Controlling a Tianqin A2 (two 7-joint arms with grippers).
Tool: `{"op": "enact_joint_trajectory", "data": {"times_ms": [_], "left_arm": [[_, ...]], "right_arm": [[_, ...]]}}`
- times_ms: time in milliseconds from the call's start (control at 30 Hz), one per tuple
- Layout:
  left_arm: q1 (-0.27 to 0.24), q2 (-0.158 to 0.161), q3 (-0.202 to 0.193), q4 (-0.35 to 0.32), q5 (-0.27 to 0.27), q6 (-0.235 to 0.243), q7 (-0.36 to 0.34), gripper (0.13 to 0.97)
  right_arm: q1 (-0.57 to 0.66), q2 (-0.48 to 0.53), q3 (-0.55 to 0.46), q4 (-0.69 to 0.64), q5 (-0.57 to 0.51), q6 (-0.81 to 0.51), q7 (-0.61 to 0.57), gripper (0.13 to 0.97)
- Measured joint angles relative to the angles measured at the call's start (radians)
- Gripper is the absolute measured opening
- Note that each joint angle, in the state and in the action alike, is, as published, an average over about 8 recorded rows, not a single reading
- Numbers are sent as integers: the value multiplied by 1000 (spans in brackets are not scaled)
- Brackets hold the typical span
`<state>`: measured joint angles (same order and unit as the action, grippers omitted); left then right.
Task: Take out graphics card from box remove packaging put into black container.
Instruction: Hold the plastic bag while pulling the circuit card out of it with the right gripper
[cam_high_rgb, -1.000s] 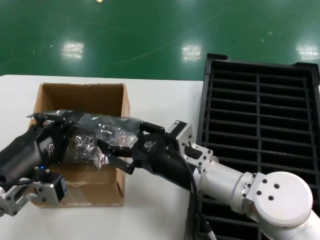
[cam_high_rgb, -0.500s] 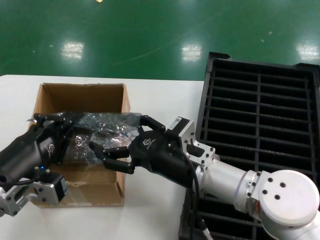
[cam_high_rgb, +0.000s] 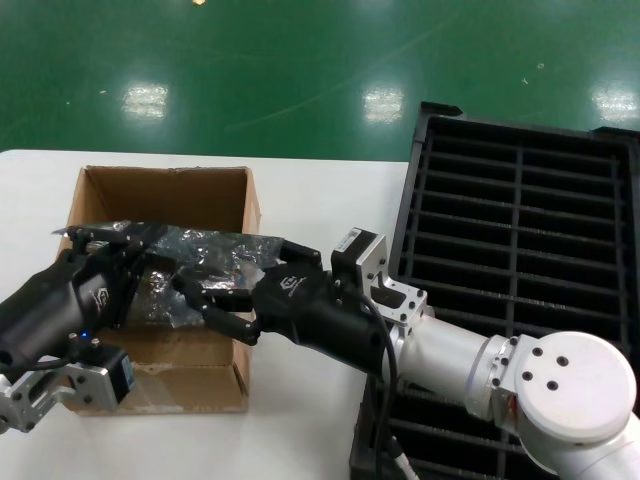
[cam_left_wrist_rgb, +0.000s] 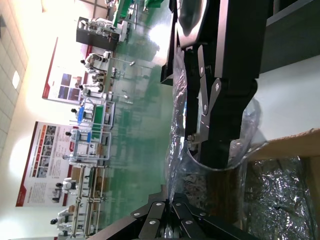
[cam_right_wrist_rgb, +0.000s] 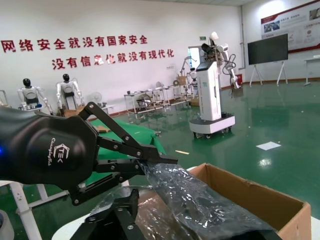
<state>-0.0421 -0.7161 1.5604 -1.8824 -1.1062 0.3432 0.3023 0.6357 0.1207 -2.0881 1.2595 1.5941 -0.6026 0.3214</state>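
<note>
The brown cardboard box stands on the white table at the left. Above it hangs the crinkly silver packaging, stretched nearly level. My left gripper is shut on the bag's left edge, and its pinch also shows in the wrist views. My right gripper is open, one finger over the bag and the other under it. The graphics card is hidden inside the bag. The black container lies to the right.
The right forearm reaches across the container's near left corner. The box's right wall sits just behind the right gripper. Green floor lies beyond the table's far edge.
My right gripper has opened wider. The left gripper keeps its hold in the same place.
</note>
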Motion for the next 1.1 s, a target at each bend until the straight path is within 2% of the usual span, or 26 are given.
{"op": "enact_joint_trajectory", "data": {"times_ms": [167, 433, 733, 1100], "left_arm": [[0, 0, 0, 0, 0, 0, 0, 140], [0, 0, 0, 0, 0, 0, 0, 140], [0, 0, 0, 0, 0, 0, 0, 140], [0, 0, 0, 0, 0, 0, 0, 140]], "right_arm": [[6, 0, 2, -11, 3, -3, 1, 488], [7, 6, 3, -8, 4, -7, 2, 327], [5, 9, 4, -4, 3, -7, -4, 201], [-5, 13, 10, -1, 10, -3, -30, 143]]}}
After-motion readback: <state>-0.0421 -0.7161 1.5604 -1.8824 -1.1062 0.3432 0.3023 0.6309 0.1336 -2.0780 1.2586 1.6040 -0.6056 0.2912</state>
